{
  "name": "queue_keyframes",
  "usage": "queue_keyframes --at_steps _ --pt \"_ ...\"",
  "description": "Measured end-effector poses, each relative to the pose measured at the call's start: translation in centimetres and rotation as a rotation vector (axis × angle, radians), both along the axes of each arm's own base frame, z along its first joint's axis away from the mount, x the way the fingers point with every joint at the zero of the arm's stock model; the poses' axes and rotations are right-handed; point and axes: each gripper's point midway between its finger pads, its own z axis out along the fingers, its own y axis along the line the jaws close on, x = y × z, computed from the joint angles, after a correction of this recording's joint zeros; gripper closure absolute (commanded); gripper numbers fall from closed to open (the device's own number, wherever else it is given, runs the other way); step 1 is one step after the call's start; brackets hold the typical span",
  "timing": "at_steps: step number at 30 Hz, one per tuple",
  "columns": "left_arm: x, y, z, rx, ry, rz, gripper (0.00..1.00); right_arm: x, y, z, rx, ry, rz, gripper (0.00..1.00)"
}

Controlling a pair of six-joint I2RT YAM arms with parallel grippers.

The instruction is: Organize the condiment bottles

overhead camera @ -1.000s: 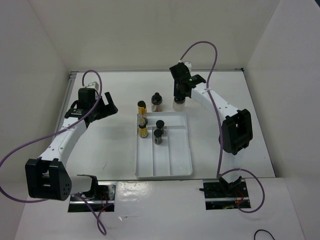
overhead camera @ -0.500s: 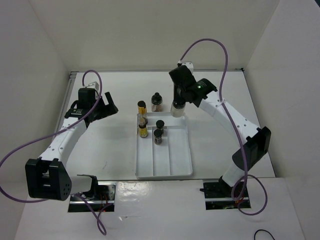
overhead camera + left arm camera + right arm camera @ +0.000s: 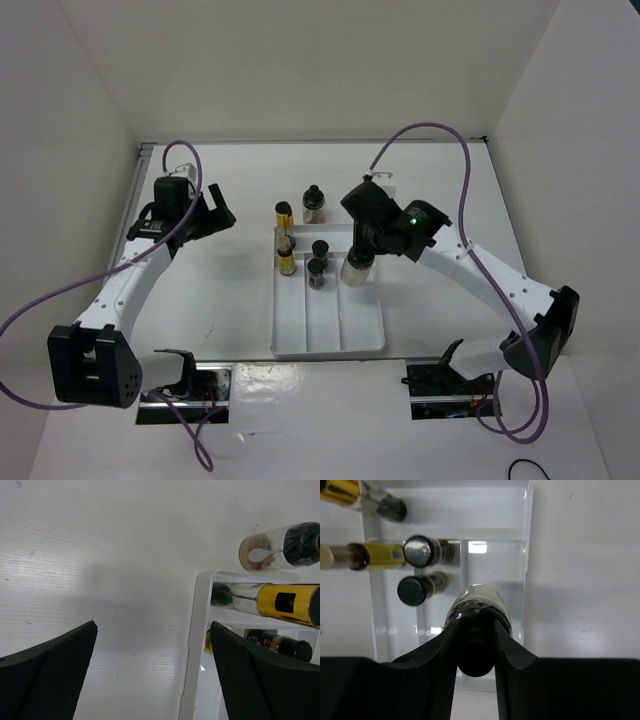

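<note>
My right gripper (image 3: 362, 246) is shut on the black cap of a pale beige bottle (image 3: 356, 271) and holds it upright over the right section of the white tray (image 3: 362, 330). In the right wrist view the held bottle (image 3: 479, 605) sits between my fingers (image 3: 517, 652). Two dark bottles (image 3: 318, 262) stand in the middle section. One yellow bottle stands in the left section. An amber bottle (image 3: 284, 214) stands in the back section and a beige bottle (image 3: 313, 203) stands behind the tray. My left gripper (image 3: 215, 210) is open and empty, left of the tray.
The left wrist view shows the tray's left rim (image 3: 192, 630), the beige bottle (image 3: 280, 547) and the amber bottle (image 3: 285, 604) to the right of my open left gripper (image 3: 152, 625). White walls close in the table on three sides.
My right arm has carried the pale beige bottle from behind the tray's far right corner toward me, over the tray's right section. The left arm has hardly moved.
</note>
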Motion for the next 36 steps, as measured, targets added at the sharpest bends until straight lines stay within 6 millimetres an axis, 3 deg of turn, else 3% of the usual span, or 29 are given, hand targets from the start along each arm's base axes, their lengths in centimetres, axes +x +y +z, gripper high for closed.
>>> queue_keyframes --at_steps 8,17,23,36 --pt "-0.4 0.0 1.3 0.0 -0.041 0.001 0.0 -4.6 -1.2 -4.2 0.012 0.104 -0.024 1.0" --pt "-0.6 -0.2 1.5 0.0 -0.05 -0.006 0.0 -6.7 0.5 -5.5 0.031 0.126 0.008 1.0" --pt "-0.7 -0.1 1.9 0.004 -0.062 -0.001 0.0 -6.9 0.5 -7.5 -0.017 0.148 -0.006 1.0" --pt "-0.7 -0.1 1.8 0.004 -0.06 0.0 0.0 -5.7 0.3 -8.0 -0.059 0.107 -0.034 1.0"
